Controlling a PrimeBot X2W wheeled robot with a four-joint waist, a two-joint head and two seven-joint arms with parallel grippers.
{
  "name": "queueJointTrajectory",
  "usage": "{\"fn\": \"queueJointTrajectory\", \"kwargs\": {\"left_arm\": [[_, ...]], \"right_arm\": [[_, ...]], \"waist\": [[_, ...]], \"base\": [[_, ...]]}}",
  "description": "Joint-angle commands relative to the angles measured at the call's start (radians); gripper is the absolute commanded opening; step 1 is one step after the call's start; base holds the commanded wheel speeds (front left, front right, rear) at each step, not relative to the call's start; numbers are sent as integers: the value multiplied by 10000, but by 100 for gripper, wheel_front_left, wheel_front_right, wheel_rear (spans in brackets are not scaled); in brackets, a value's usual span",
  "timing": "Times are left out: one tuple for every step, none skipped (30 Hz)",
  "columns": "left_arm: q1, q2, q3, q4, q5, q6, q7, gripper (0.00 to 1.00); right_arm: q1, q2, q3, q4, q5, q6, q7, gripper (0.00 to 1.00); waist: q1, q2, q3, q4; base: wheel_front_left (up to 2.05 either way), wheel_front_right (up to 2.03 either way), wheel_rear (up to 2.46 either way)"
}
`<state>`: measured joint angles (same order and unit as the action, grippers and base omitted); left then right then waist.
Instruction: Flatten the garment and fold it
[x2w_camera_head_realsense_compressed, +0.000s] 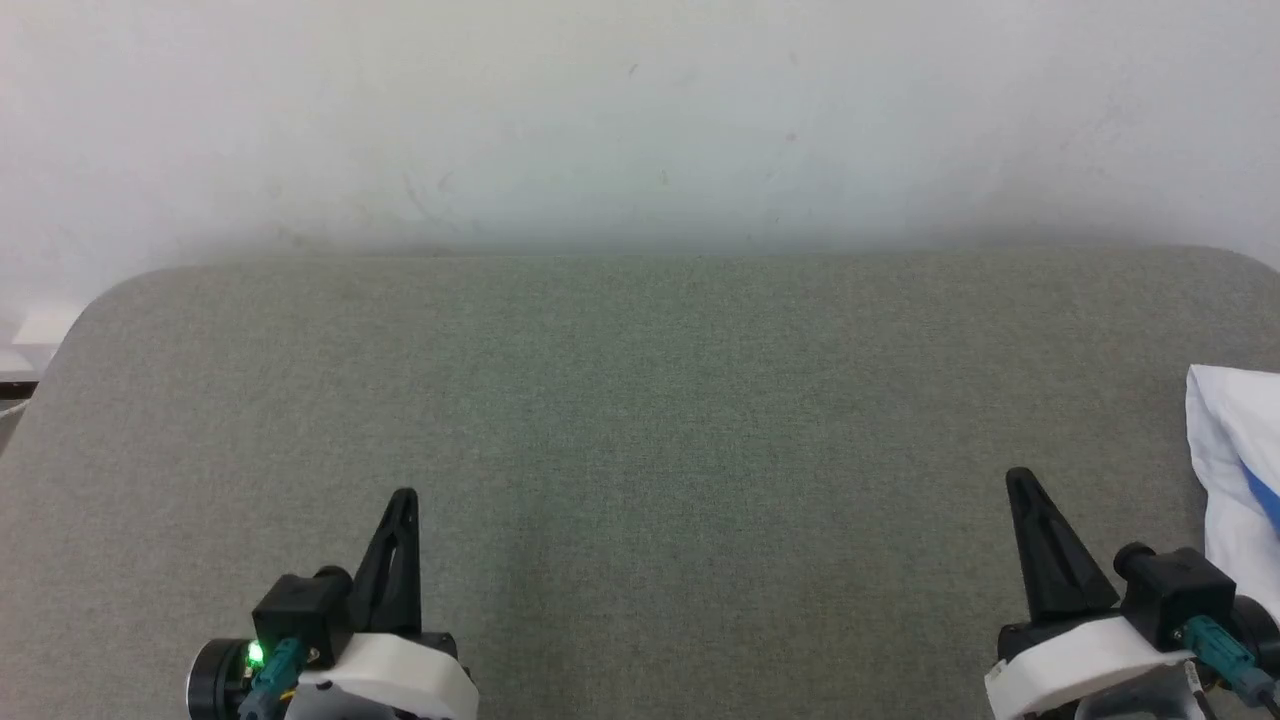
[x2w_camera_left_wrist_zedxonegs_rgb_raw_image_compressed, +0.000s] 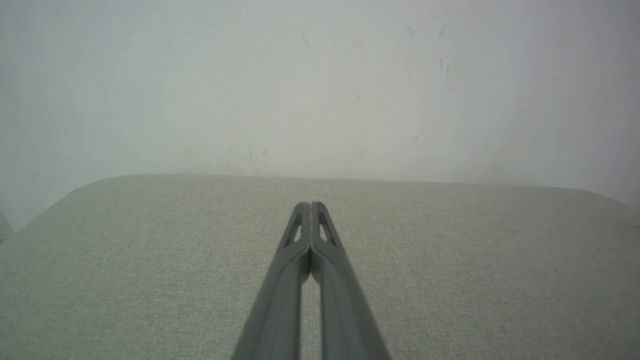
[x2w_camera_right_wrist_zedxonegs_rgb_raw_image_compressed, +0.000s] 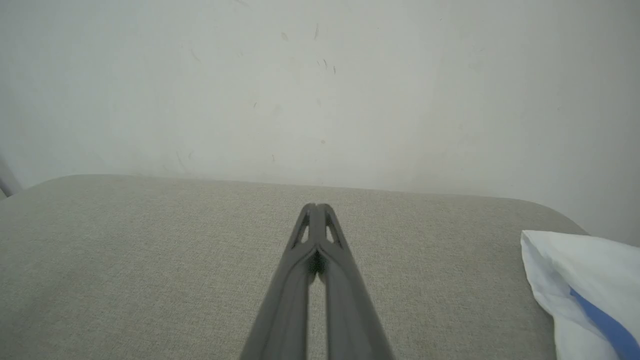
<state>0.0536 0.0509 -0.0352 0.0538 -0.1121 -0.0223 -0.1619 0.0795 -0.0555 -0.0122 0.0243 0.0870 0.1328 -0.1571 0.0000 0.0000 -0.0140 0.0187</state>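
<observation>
garment (x2w_camera_head_realsense_compressed: 1236, 450): thin white cloth with a blue stripe (x2w_camera_head_realsense_compressed: 1264, 496). It lies on the table's right margin and runs off the head view's right border, so only one rounded corner and a short run of edge show.
table (x2w_camera_head_realsense_compressed: 640, 400): grey-green woven top with rounded far corners, bare between the two tools, set against a pale scuffed wall (x2w_camera_head_realsense_compressed: 640, 120).
left tool (x2w_camera_head_realsense_compressed: 402, 498): fingers pressed together to a single point, nothing between them. It is low at the near left of the table, apart from the cloth; in its wrist view the tip (x2w_camera_left_wrist_zedxonegs_rgb_raw_image_compressed: 311, 205) points across bare table at the wall.
right tool (x2w_camera_head_realsense_compressed: 1020, 480): fingers pressed together, nothing pinched, at the near right of the table; its wrist view shows the tip (x2w_camera_right_wrist_zedxonegs_rgb_raw_image_compressed: 316, 206) aimed at the wall.
bearing of garment from tools: to the right of both. It is near the right tool and just outboard of that tool's wrist, and well apart from the left tool, with most of the table between them.
nearer arm: right.
long axis of garment: cannot tell, too little of it is in view.
state of garment: flat, bunched or folded cannot be told from the corner shown.
next move, as judged: the right tool would have to part its fingers and swing rightward to reach the white corner.
</observation>
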Motion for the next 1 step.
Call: {"fn": "queueJointTrajectory", "kwargs": {"left_arm": [[-163,-3,56,-65,128,68,65,0]], "right_arm": [[-169,21,15,-54,-118,-8,69,0]], "waist": [[0,0,3,-3]], "base": [[0,0,0]]}}
